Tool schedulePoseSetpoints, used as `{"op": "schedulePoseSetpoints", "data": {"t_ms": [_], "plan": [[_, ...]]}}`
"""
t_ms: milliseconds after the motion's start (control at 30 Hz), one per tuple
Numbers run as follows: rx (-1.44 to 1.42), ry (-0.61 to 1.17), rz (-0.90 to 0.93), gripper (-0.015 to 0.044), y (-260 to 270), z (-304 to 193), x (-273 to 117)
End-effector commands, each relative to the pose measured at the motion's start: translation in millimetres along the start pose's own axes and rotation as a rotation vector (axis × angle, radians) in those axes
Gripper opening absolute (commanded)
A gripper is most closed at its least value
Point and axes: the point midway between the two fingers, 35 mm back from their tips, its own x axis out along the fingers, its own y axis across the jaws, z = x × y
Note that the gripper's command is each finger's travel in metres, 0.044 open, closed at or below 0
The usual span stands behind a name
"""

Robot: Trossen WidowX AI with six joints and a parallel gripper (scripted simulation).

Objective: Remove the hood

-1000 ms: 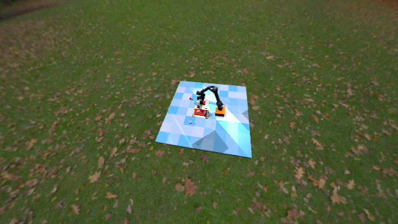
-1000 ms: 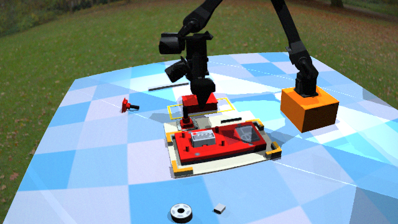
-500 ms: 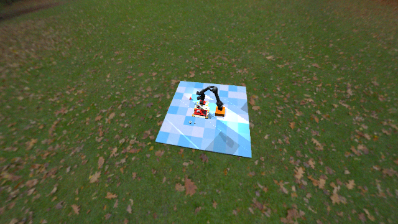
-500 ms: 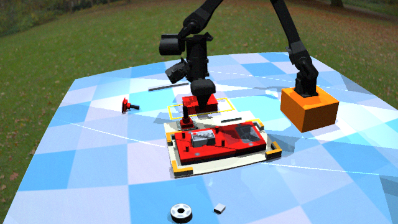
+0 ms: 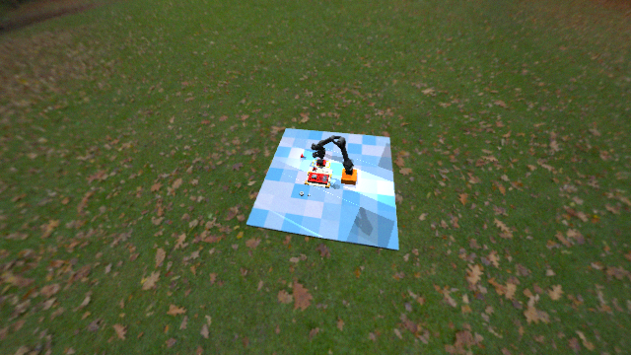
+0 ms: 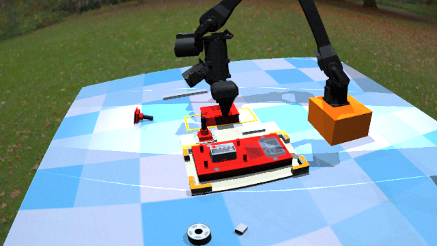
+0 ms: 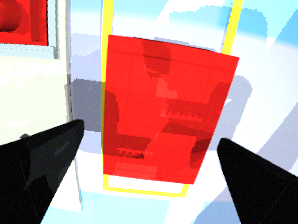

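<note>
The red hood point(image 6: 209, 113) point(image 7: 155, 100) lies on the table within the yellow outline point(image 6: 186, 124) point(image 7: 145, 192), behind the car. In the wrist view its left edge is very close to the outline's left line. My gripper point(image 6: 225, 115) point(image 7: 153, 136) is open around the hood, with a visible gap at both sides in the wrist view. In the exterior view a fingertip stands low in front of the hood. The red car base point(image 6: 229, 165) has a grey block and short red posts on top.
A cream board point(image 6: 239, 183) with orange corners bears the car base. A red part with an upright black shaft point(image 6: 203, 124) stands near the outline's front left. A similar red part point(image 6: 137, 116) lies left. A grey bar point(image 6: 184, 95) lies behind; a wheel point(image 6: 192, 233) lies in front.
</note>
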Motion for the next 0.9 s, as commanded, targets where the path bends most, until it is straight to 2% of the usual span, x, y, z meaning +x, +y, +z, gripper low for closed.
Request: {"op": "schedulePoseSetpoints", "data": {"t_ms": [0,100,867], "plan": [[0.003,-0.030,-0.015,0.0440,-2.5,6.1,-41.7],[0.003,-0.029,-0.015,0.0440,-1.7,4.1,-58.0],[0.003,-0.029,-0.015,0.0440,-1.7,4.1,-58.0]]}}
